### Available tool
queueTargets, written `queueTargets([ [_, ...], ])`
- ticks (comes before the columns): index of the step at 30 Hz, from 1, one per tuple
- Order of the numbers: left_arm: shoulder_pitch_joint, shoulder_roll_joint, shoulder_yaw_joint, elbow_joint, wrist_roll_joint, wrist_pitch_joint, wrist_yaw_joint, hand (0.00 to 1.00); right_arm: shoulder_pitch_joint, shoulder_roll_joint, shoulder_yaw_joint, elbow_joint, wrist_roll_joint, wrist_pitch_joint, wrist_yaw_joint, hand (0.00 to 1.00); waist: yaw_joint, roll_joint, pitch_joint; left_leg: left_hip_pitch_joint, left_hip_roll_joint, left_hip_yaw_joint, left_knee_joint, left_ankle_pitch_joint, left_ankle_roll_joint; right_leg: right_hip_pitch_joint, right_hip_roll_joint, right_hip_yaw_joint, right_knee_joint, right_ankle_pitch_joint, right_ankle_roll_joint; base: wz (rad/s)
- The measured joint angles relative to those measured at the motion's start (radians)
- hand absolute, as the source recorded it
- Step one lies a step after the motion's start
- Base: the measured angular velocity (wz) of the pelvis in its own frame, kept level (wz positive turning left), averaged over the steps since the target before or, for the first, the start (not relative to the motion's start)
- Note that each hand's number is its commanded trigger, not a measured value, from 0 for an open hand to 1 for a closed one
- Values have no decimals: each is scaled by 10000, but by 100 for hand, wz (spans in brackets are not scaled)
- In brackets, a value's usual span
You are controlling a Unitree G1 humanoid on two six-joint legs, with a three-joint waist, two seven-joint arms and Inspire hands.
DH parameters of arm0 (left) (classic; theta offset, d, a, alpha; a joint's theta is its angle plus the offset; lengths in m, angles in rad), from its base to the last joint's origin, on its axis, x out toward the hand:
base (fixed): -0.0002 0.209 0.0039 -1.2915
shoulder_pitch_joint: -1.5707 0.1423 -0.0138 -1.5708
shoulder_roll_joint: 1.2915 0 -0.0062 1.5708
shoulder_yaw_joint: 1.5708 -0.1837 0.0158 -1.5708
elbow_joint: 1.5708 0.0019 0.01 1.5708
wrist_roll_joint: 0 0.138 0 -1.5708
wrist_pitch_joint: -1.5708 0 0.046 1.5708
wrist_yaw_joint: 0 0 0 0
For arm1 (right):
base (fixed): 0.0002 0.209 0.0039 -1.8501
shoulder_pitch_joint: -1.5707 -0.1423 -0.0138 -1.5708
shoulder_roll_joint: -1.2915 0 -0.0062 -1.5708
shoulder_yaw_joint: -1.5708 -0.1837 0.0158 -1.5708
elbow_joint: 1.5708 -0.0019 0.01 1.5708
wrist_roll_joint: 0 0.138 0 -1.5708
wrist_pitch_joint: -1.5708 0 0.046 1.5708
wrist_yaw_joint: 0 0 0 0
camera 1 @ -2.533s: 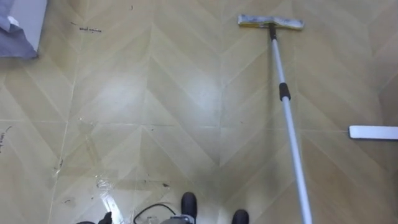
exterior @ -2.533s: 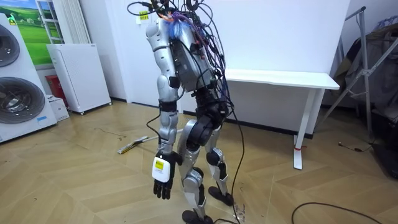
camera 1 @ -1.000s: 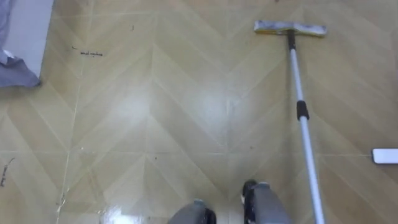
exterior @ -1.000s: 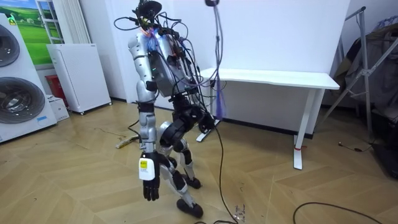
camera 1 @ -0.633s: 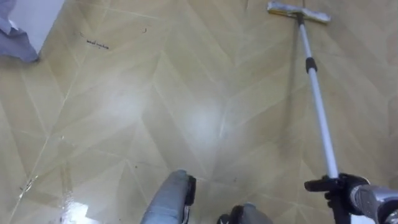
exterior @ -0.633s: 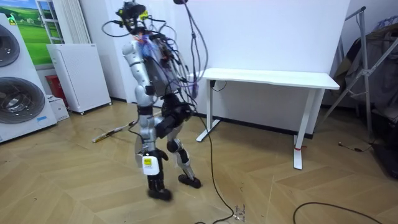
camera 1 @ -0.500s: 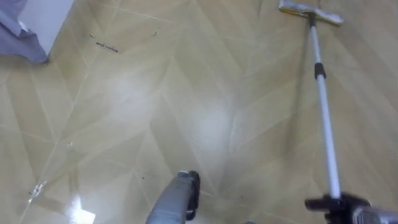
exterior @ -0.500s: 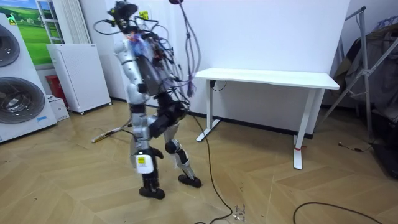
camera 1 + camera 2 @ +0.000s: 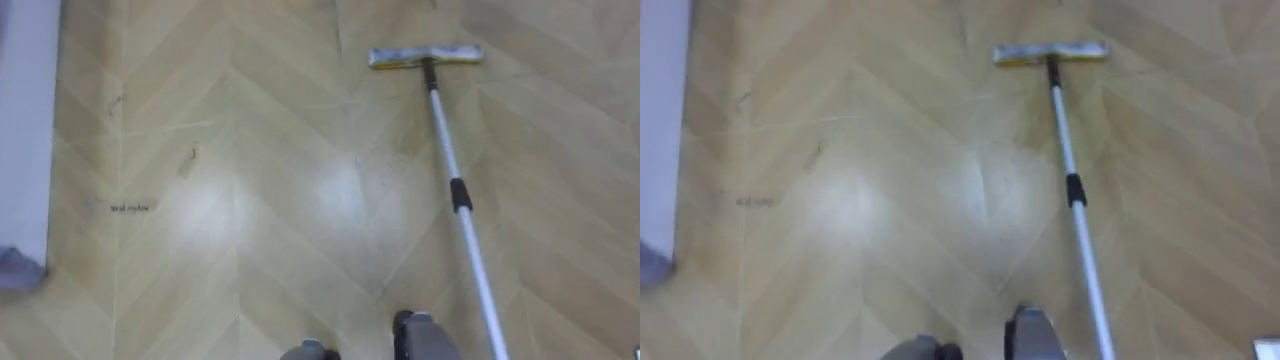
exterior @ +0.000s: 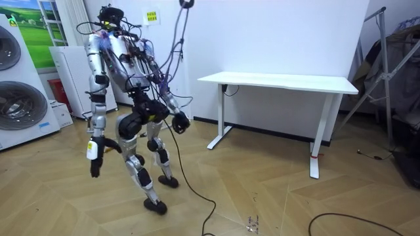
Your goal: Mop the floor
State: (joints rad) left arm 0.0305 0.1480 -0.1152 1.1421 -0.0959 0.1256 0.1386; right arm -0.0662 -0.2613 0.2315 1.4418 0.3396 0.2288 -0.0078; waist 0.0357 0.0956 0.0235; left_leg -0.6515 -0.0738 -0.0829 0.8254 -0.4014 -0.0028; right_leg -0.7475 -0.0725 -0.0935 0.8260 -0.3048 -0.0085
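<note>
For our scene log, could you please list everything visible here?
mop: one, silver pole, black collar, pale flat head, lying ahead, right of centre
floor: one, light wooden herringbone
table: one, white, by the back wall
washing machines: two, white, stacked, room view's left
cabinet: one, white, beside the washers
stand: one, grey, room view's right
left hand: one, dark, hanging by the thigh
right hand: one, dark, at hip height

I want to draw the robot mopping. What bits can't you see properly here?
Mop pole: its top end is cut off by the left eye view's bottom edge.
Right hand: too small in the room view to tell what it holds.
Grey thing: cut off by the left eye view's left edge.
Dark floor mark: too small to identify.
</note>
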Motion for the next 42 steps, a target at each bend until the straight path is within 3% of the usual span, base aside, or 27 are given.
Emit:
queueTargets([
  [2,23,317,-118,-25,-308,224,40,0,-920,-331,-372,64,-153,336,23,100,505,-368,8,103,133,142,345,12,-14,156,65,-185,133,-176,-265,29],
  [3,78,627,-299,-19,-598,296,93,0,-1627,-678,-443,12,-151,308,95,100,821,-655,62,-318,231,162,1330,217,-260,310,59,-422,106,-525,-507,-4],
  [5,268,1168,-547,-148,-774,430,207,0,-2935,-1330,-325,-125,-131,-247,334,100,1379,-1291,114,-1816,507,316,4003,2019,-523,291,235,-524,446,-1050,-757,-14],
  [6,325,1204,-554,-164,-773,437,266,0,-3202,-1487,-251,-253,-130,-402,364,100,1459,-1408,109,-2165,520,314,4519,2681,-512,318,268,-487,548,-1158,-782,5],
  [7,469,1221,-598,-213,-779,404,250,0,-3645,-1749,-70,-494,-58,-481,508,100,1558,-1580,129,-2768,515,341,5274,3776,-587,472,276,-385,618,-1454,-801,30],
  [9,541,1186,-660,-262,-782,401,11,0,-4016,-1948,25,-443,292,-359,681,100,1715,-1634,167,-3376,654,456,5553,3520,-287,661,317,-391,670,-1610,-848,42],
  [11,765,1171,-653,-485,-551,407,-190,0,-3823,-1829,-19,-456,741,-354,802,100,1785,-1639,225,-3379,834,659,4016,2715,-276,851,326,-383,522,-1712,-740,36],
  [13,813,1115,-645,-603,-236,433,-709,0,-2966,-1664,-143,-448,1265,-552,922,100,1752,-1546,117,-2523,761,686,304,1879,-88,1095,318,-139,113,-1822,-449,45],
  [14,796,1084,-638,-599,-177,432,-809,0,-2677,-1644,-128,-447,1372,-574,963,100,1725,-1462,83,-2367,732,735,-203,1702,17,1172,315,-65,-53,-1810,-382,61],
  [16,641,814,-460,-482,264,477,-1077,0,-1295,-1546,-83,-195,1574,-654,1115,100,1375,-1043,-33,-1945,666,1603,-799,1429,665,1438,122,576,-301,-1911,46,76],
  [18,599,612,-374,-620,714,471,-1108,0,-54,-1455,103,129,1583,-667,1121,100,1295,-846,-56,-1381,422,2202,-793,1023,1046,1123,-194,1093,1201,-1560,413,20],
  [19,717,598,-368,-683,703,334,-1106,0,623,-1246,246,117,1533,-666,962,100,1188,-727,-141,-1043,357,2436,-698,717,1220,828,-327,1237,2155,-934,605,-37],
  [21,735,560,-254,-652,687,258,-1092,0,1213,-1055,231,49,1206,-634,810,100,857,-356,-319,-832,406,2413,-500,294,1333,382,-306,1231,3177,278,590,-48],
  [22,651,584,-237,-672,692,125,-1025,0,1376,-833,204,20,960,-635,701,100,563,-241,-350,-647,355,2313,-493,103,1393,-106,-305,1289,3897,1004,529,-43],
  [23,579,585,-229,-654,689,64,-969,0,1426,-690,194,-25,889,-635,643,100,446,-233,-330,-552,265,2160,-505,31,1398,-276,-285,1278,4134,1068,488,-56],
  [25,379,440,-266,-636,647,-87,-808,0,1368,-316,212,-246,697,-625,347,100,313,-24,-158,-93,187,1521,-564,-137,1358,-793,100,1087,3862,487,487,-88],
  [28,522,146,-272,-604,654,64,-794,0,895,-103,207,-449,137,-506,59,100,231,227,-57,538,14,530,-1072,-184,1258,-550,254,598,639,24,371,-77],
  [30,713,158,-230,-606,533,93,-670,0,459,-9,213,-441,-143,-242,-2,100,306,74,-5,749,-207,42,-1084,-255,1123,-138,315,591,-1275,211,311,-60],
  [31,812,141,-181,-602,463,221,-591,0,80,-25,160,-445,-335,-126,-55,100,279,-9,60,686,-282,-200,-795,-333,965,13,284,511,-1319,701,78,-35],
  [33,840,190,-196,-603,205,373,-576,0,-504,-174,-13,-429,-386,224,-36,100,329,-84,66,618,-297,-493,-264,-427,651,207,95,-82,-1062,290,-127,29],
  [34,839,351,-260,-607,-184,369,-545,0,-986,-350,-199,-416,-404,423,14,100,469,-253,62,237,-262,-391,770,-314,367,213,10,-319,-646,-166,-256,60],
  [35,897,595,-310,-607,-610,366,-493,0,-1539,-567,-219,-390,-389,440,143,100,700,-539,51,-464,-144,-142,2339,244,-377,210,-1,-400,-164,-619,-397,42],
  [36,954,766,-403,-615,-839,362,-425,0,-1832,-686,-213,-386,-357,399,232,100,872,-709,0,-851,-10,72,3156,782,-600,208,5,-402,103,-813,-449,18],
  [38,1236,1140,-684,-639,-1352,364,-253,0,-2629,-1021,-173,-498,-148,99,467,100,1235,-1260,-22,-1828,265,412,4961,2930,-579,421,34,-500,518,-1209,-606,14],
  [39,1367,1234,-816,-612,-1377,397,-229,0,-2994,-1244,-168,-670,-7,-69,638,100,1334,-1553,2,-2361,297,510,5651,4321,-588,674,21,-591,524,-1364,-697,48],
  [41,1513,1236,-1112,-606,-1327,472,-431,0,-3672,-1586,-192,-860,278,-141,930,100,1446,-1622,92,-3340,470,523,6926,4157,-269,1121,95,-772,396,-1546,-787,48],
  [42,1645,1233,-1102,-686,-1237,463,-657,0,-4046,-1638,-304,-710,411,103,1057,100,1557,-1635,194,-3753,780,791,7024,3601,40,1419,164,-759,179,-1652,-708,32],
])
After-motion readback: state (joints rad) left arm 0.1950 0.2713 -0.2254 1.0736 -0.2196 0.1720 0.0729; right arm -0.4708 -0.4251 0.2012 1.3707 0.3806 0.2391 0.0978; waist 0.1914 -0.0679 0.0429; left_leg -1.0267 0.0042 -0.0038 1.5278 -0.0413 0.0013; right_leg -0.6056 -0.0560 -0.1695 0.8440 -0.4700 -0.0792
